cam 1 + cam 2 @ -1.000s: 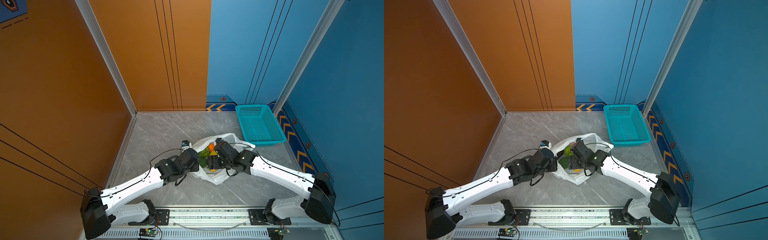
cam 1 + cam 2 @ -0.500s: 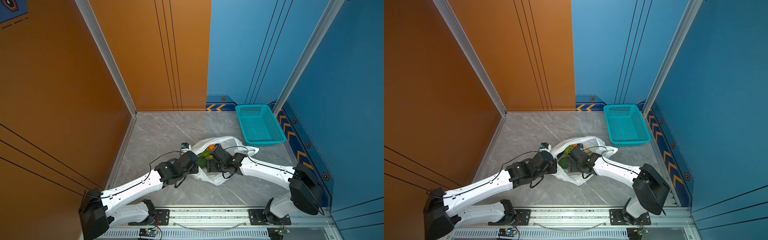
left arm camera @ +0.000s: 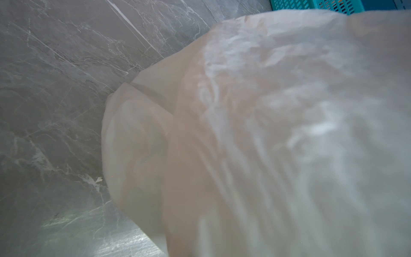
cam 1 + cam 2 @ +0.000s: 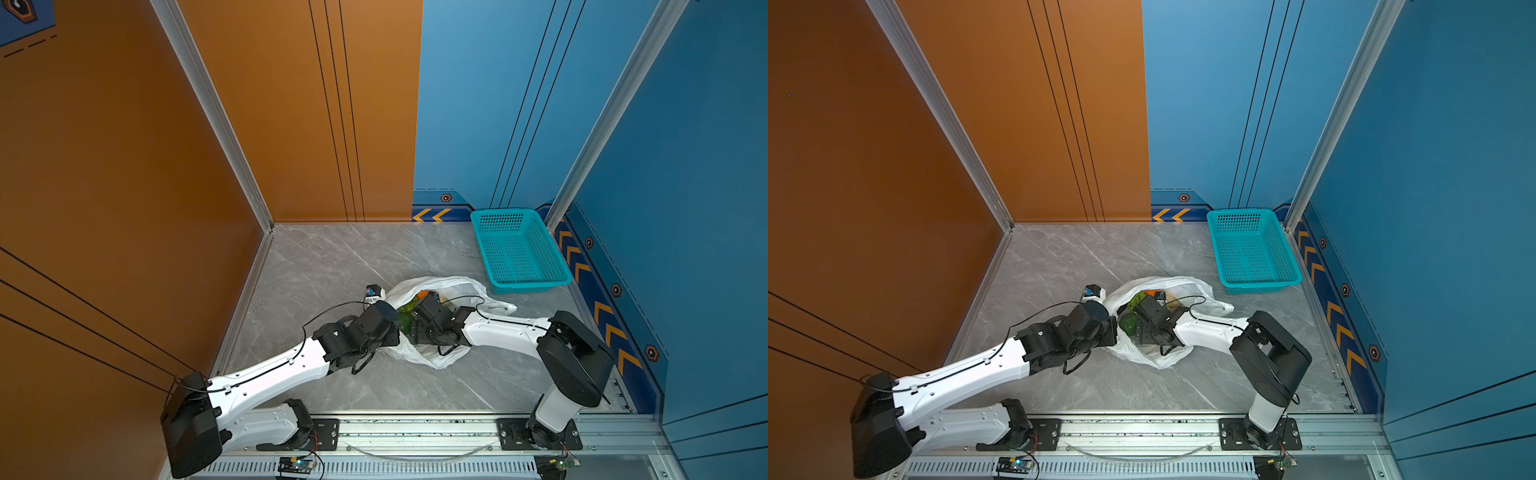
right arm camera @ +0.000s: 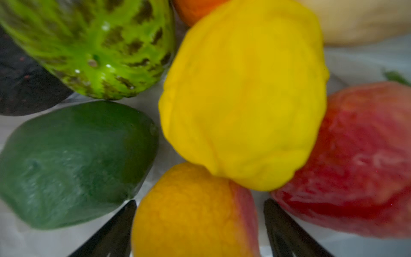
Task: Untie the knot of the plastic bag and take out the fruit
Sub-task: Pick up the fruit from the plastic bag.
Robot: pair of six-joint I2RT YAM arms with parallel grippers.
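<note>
In both top views the thin white translucent plastic bag (image 4: 449, 284) lies open near the teal perforated plastic basket (image 4: 532, 286), with the left gripper (image 4: 395, 332) closed at its rim; the left wrist view shows only bag film, and the right wrist view shows the right gripper (image 5: 199, 201) spread around a round yellow-orange fruit (image 5: 189, 222) inside the bag.

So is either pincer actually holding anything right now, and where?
Left pincer looks shut on the mouth edge of the thin white plastic bag. Right pincer straddles the yellow-orange round fruit, open, not yet gripping.

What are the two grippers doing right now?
Left gripper: closed, seemingly pinching the bag.
Right gripper: open, straddling an orange fruit.
</note>
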